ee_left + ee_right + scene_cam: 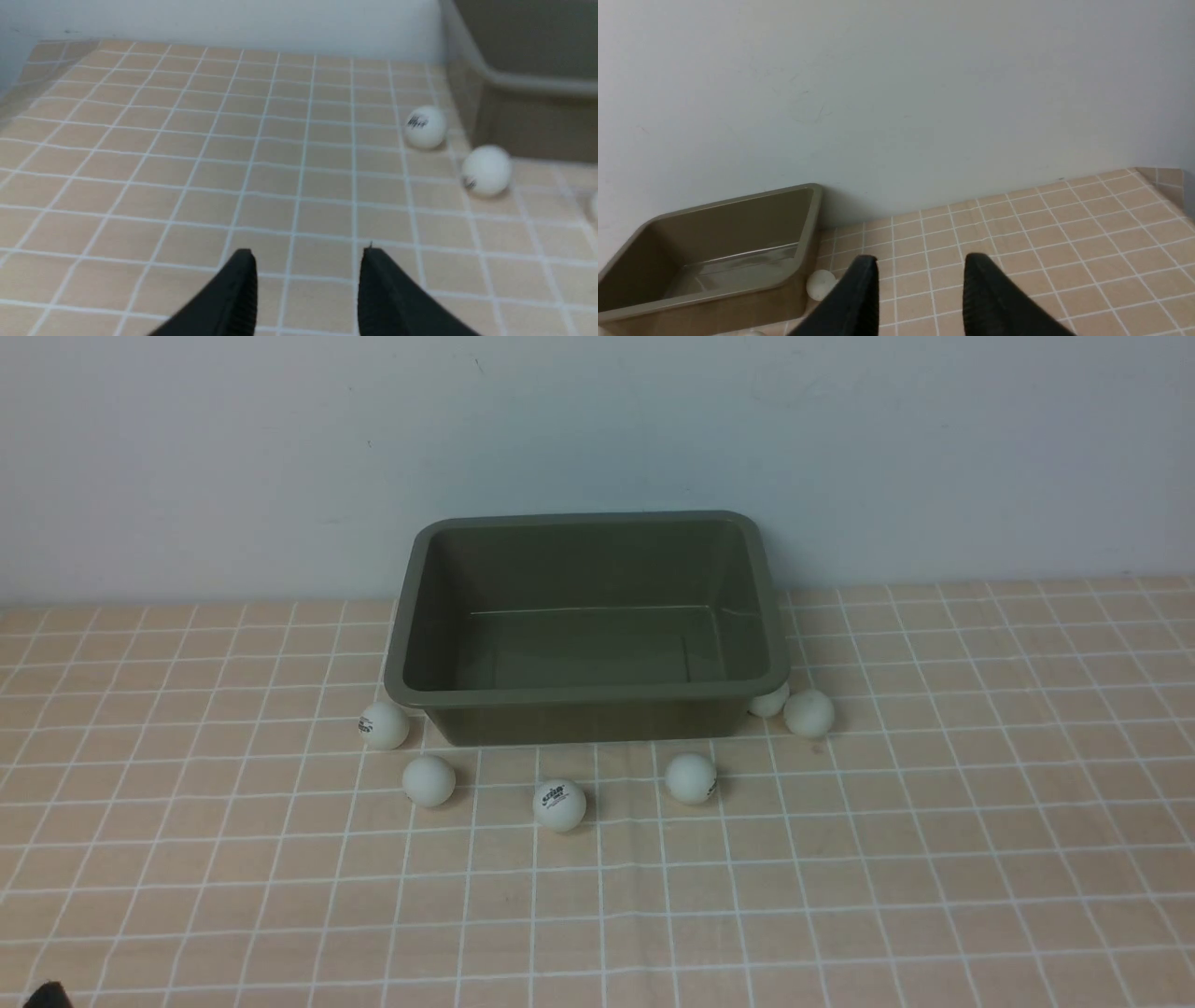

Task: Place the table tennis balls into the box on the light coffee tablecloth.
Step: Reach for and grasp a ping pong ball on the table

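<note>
A dark sliver (pixel 45 995) at the near left corner of the light coffee tablecloth (pixel 840 896) may be part of the left arm, but too little of it shows to be sure. The left gripper (pixel 308 254) hangs over bare cloth with its jaws parted and nothing between them. The right gripper (pixel 920 260) is likewise released and holds nothing, out toward the cloth's right side. All six table tennis balls (pixel 559 805) lie on the cloth outside the box (pixel 588 694). The centre ball, its dark logo facing forward, is nearest. Just behind it sit the left-centre ball (pixel 428 779) and the right-centre ball (pixel 691 778). Farther back, the leftmost ball (pixel 384 725) rests just beside the box's near left corner. At the near right corner the tucked ball (pixel 768 700) sits partly under the flared rim, touching or almost touching the outer ball (pixel 808 713). The box stands upright near the middle of the cloth's far edge, close to the pale wall (pixel 597 429).
</note>
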